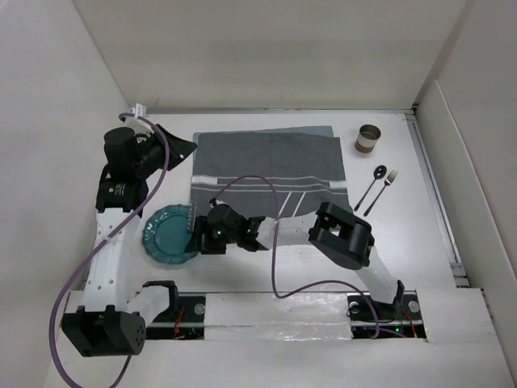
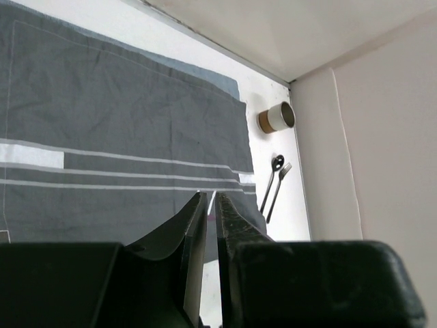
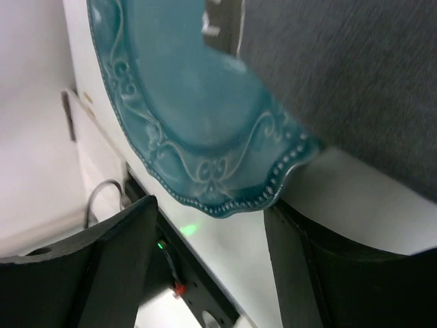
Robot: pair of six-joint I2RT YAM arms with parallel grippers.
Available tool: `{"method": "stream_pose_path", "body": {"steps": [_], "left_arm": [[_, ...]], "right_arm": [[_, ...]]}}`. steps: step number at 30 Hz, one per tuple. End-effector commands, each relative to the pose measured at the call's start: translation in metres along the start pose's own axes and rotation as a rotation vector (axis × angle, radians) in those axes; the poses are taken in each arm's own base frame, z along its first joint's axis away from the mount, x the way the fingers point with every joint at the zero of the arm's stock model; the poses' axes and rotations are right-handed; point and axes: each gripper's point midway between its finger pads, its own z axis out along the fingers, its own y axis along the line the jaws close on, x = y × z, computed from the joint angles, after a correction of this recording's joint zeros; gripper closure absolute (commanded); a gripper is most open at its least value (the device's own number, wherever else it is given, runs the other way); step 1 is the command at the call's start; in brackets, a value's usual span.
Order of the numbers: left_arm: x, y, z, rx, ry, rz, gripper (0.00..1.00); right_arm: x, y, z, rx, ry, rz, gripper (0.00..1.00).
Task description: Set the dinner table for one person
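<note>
Placemat [image 1: 266, 166] laid; plate [image 1: 166, 234], cup [image 1: 369, 138], spoon [image 1: 373, 184], fork [image 1: 384, 187] unplaced; right gripper [image 3: 215, 260] jaws wide at plate rim, left gripper [image 2: 210, 225] jaws nearly closed, empty.

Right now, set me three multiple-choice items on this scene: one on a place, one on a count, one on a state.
1. Where on the dinner table is the teal plate?
A) in the middle of the placemat
B) at the near left corner of the striped placemat
C) beside the cup

2. How many utensils lie near the cup?
A) one
B) two
C) four

3. How do the jaws of the right gripper stand?
A) open
B) shut on a fork
C) shut on the cup

Answers:
1 B, the plate sits by that corner in the top view.
2 B, only a spoon and a fork lie there.
3 A, its fingers stand apart on either side of the plate's rim.
</note>
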Motion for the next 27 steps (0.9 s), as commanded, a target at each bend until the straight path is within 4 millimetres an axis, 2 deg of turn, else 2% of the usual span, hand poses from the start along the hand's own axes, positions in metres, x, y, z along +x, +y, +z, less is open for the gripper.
{"method": "stream_pose_path", "body": {"steps": [1, 4, 5, 6, 10, 13, 16, 17, 18, 21, 22, 23, 24, 25, 27], "left_arm": [[-0.001, -0.016, -0.008, 0.045, -0.017, 0.052, 0.91], [0.001, -0.023, -0.008, 0.050, -0.010, 0.060, 0.91], [-0.001, -0.023, -0.009, 0.044, -0.018, 0.063, 0.91], [-0.002, -0.027, -0.009, 0.048, -0.018, 0.070, 0.91], [-0.005, -0.030, -0.012, 0.039, -0.030, 0.098, 0.91], [-0.005, -0.032, -0.014, 0.036, -0.030, 0.115, 0.92], [-0.005, -0.035, -0.017, 0.020, -0.036, 0.146, 0.92], [-0.011, -0.032, -0.018, -0.006, -0.061, 0.166, 0.92], [-0.012, -0.037, -0.021, -0.006, -0.063, 0.177, 0.92], [-0.020, -0.040, -0.027, -0.033, -0.092, 0.203, 0.92], [-0.023, -0.041, -0.029, -0.036, -0.100, 0.206, 0.92], [-0.024, -0.042, -0.030, -0.037, -0.104, 0.207, 0.92], [-0.028, -0.046, -0.032, -0.031, -0.117, 0.211, 0.92], [-0.028, -0.046, -0.032, -0.031, -0.117, 0.211, 0.92], [-0.032, -0.050, -0.035, -0.028, -0.133, 0.216, 0.92]], "right_arm": [[-0.013, -0.009, 0.019, 0.043, -0.104, 0.105, 0.31], [-0.017, -0.025, 0.027, 0.090, -0.150, 0.207, 0.41], [-0.013, -0.024, 0.029, 0.091, -0.153, 0.240, 0.49], [-0.009, -0.024, 0.030, 0.100, -0.159, 0.252, 0.51], [0.001, -0.044, 0.040, 0.156, -0.172, 0.328, 0.66], [0.003, -0.043, 0.046, 0.153, -0.182, 0.346, 0.74], [0.012, -0.039, 0.054, 0.149, -0.150, 0.342, 0.87], [0.013, -0.038, 0.056, 0.137, -0.143, 0.334, 0.91], [0.013, -0.031, 0.058, 0.113, -0.131, 0.324, 1.00], [0.013, -0.002, 0.056, 0.003, -0.087, 0.246, 1.00], [0.020, 0.008, 0.052, -0.031, -0.037, 0.231, 1.00], [0.014, 0.023, 0.047, -0.091, -0.055, 0.187, 1.00], [0.002, 0.050, 0.032, -0.151, -0.084, 0.124, 1.00], [-0.002, 0.061, 0.031, -0.172, -0.089, 0.122, 1.00], [-0.030, 0.069, 0.023, -0.161, -0.134, 0.026, 1.00]]}}
